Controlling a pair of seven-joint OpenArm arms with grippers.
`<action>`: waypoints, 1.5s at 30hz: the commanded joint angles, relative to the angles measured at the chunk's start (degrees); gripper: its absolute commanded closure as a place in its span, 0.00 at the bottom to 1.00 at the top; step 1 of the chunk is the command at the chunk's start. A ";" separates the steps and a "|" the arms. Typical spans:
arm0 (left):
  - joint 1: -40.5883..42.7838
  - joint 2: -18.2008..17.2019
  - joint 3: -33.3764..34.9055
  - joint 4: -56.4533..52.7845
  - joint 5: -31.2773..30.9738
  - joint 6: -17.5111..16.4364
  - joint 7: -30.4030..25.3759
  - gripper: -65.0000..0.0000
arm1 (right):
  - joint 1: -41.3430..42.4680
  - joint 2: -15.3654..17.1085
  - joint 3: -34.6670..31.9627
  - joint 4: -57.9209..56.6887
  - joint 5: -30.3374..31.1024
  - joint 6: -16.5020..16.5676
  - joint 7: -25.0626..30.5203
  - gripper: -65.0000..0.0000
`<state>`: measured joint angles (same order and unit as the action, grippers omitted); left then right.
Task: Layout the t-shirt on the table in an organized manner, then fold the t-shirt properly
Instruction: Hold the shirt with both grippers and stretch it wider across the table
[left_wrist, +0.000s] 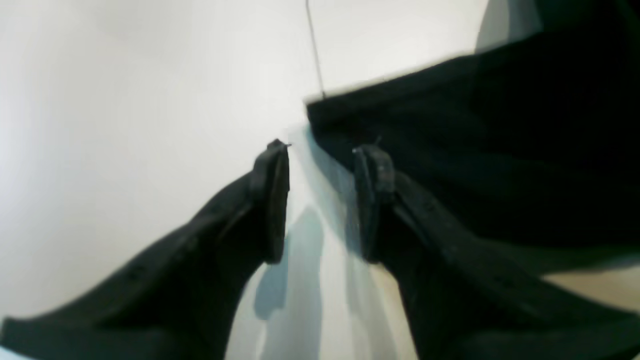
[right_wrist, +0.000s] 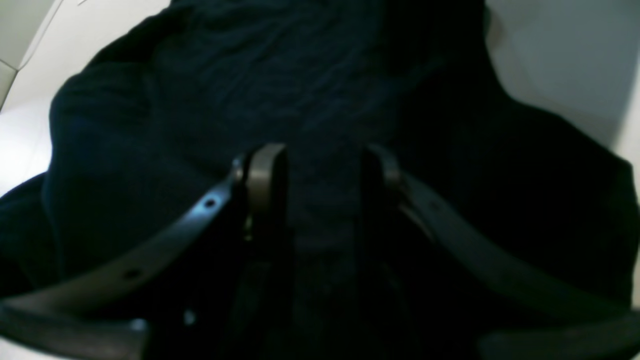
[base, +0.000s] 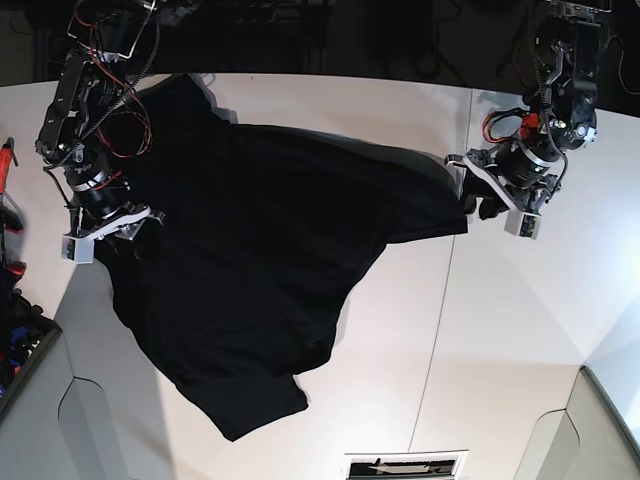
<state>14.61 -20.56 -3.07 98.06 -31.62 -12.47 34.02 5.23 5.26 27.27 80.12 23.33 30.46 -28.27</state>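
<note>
The white table (base: 520, 330) carried the shirt (base: 250, 260), spread but skewed. The left gripper (left_wrist: 320, 150) stood apart, empty, just beside a shirt corner; the right gripper (right_wrist: 315, 165) straddled cloth, jaws apart, grip unclear. Laying-out was underway; next, I judge, regrasp corners and pull square

The black left gripper (left_wrist: 320, 150) hangs low with its padded fingers (left_wrist: 272, 200) parted; the black right gripper (right_wrist: 322, 150) likewise shows parted fingers (right_wrist: 262, 180).
</note>
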 joint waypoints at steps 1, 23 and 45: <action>-0.66 0.48 -0.33 0.17 -0.74 -0.26 -1.01 0.61 | 0.76 0.59 0.13 0.85 1.09 0.35 1.46 0.62; -5.53 -2.03 -5.22 -6.54 4.26 -1.81 -1.36 1.00 | 0.74 2.64 0.09 -1.36 -7.93 -0.68 2.78 1.00; 8.87 -2.16 -36.26 0.46 -37.33 -27.53 15.58 1.00 | -4.46 6.80 7.41 -8.85 -1.79 -0.68 2.47 1.00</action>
<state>23.77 -21.80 -39.05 97.69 -69.14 -39.40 51.22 0.75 11.00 34.39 70.85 23.11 30.92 -24.32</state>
